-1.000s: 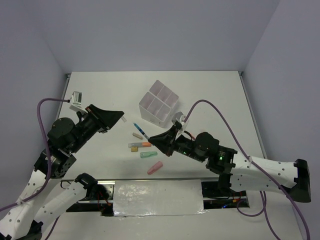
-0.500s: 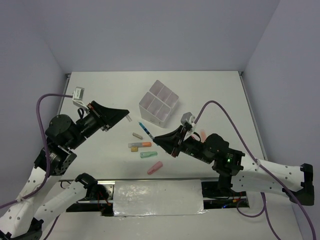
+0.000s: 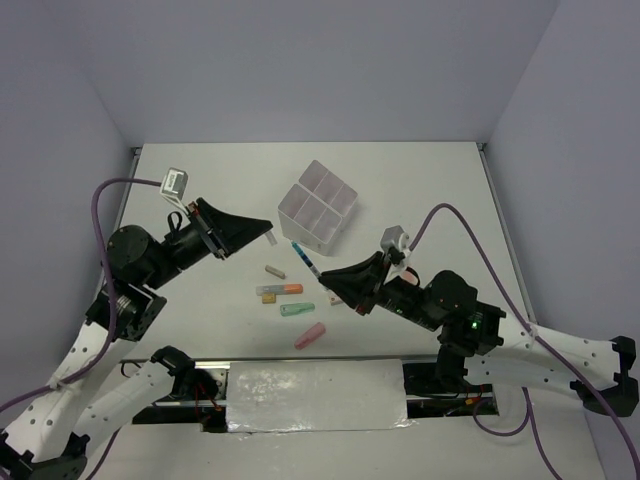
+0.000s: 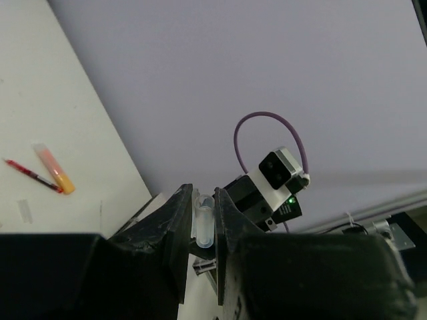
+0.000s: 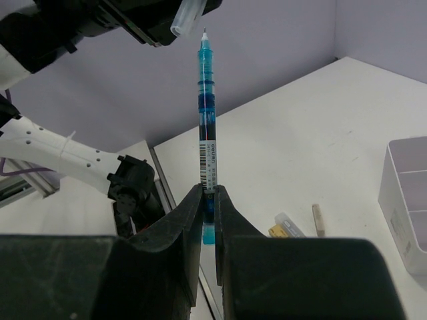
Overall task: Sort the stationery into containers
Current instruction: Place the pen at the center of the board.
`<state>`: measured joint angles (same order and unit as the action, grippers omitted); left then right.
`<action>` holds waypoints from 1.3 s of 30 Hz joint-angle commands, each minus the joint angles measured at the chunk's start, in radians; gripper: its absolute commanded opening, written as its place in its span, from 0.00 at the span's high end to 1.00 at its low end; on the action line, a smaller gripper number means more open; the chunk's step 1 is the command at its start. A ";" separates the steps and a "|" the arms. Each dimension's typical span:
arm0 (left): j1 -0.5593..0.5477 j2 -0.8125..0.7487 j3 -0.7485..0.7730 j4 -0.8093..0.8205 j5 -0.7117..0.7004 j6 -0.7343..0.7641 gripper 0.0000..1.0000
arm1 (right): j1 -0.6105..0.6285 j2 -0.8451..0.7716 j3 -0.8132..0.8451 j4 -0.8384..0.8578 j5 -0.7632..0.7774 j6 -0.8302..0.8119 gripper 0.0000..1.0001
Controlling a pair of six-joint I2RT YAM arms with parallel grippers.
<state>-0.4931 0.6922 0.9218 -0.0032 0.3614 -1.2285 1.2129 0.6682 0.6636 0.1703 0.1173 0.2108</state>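
Note:
My left gripper (image 3: 266,231) is shut on a small clear pen cap (image 3: 271,240), held in the air left of the divided translucent box (image 3: 318,215). The cap shows between the fingers in the left wrist view (image 4: 203,223). My right gripper (image 3: 328,281) is shut on a thin blue pen (image 3: 304,257), tip pointing up and left. In the right wrist view the pen (image 5: 207,120) stands upright from the gripper (image 5: 208,192), its tip just right of the cap (image 5: 187,17). An orange marker (image 3: 281,290), green marker (image 3: 297,309), pink marker (image 3: 310,335) and tan eraser (image 3: 275,271) lie on the table.
The left wrist view shows an orange-pink marker (image 4: 53,170) and a red pen (image 4: 33,175) lying together on the table. The box's wall (image 5: 407,200) is at the right edge of the right wrist view. Grey walls enclose the table.
My left gripper has moved right with the cap, toward the box. My right gripper has moved right and slightly up with the blue pen.

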 commanded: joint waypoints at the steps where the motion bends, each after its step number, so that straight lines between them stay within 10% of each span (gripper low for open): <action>1: 0.011 0.020 -0.035 0.212 0.114 -0.065 1.00 | -0.003 -0.032 0.019 -0.014 -0.002 -0.025 1.00; 16: 0.014 0.000 0.091 0.006 0.074 0.470 1.00 | -0.004 -0.044 0.027 -0.046 0.025 -0.053 1.00; 27: 0.013 -0.137 -0.173 0.385 0.425 0.595 1.00 | -0.004 -0.013 0.048 -0.086 0.105 -0.065 1.00; 39: 0.013 -0.157 -0.025 -0.245 -0.185 0.745 1.00 | -0.280 0.211 0.027 -0.218 0.122 0.105 1.00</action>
<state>-0.4820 0.5358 0.8490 -0.0578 0.4294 -0.5289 1.0397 0.8562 0.7063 0.0200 0.2325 0.2214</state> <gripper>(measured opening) 0.287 0.150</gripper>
